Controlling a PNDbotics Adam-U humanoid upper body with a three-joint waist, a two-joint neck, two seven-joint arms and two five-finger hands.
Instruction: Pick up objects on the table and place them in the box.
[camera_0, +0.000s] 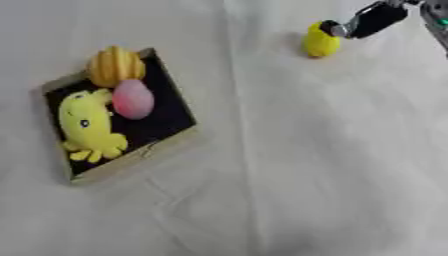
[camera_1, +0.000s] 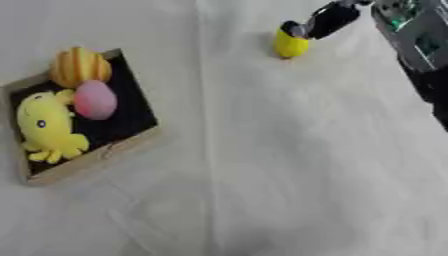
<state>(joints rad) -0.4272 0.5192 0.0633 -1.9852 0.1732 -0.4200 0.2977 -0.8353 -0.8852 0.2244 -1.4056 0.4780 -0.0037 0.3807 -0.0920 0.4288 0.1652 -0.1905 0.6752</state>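
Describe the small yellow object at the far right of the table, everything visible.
The small yellow object is rounded, smooth-looking, plain yellow, too blurred to identify. It sits on the white tablecloth, far from the box. The right hand reaches it from the upper right, its dark fingers at the object's top; actual contact is unclear.

My head cameras look steeply down on the table (camera_0: 289, 165), askew, from close above, right eye offset sideways, both sharing the box (camera_0: 131, 159) and my right hand (camera_1: 319, 22)
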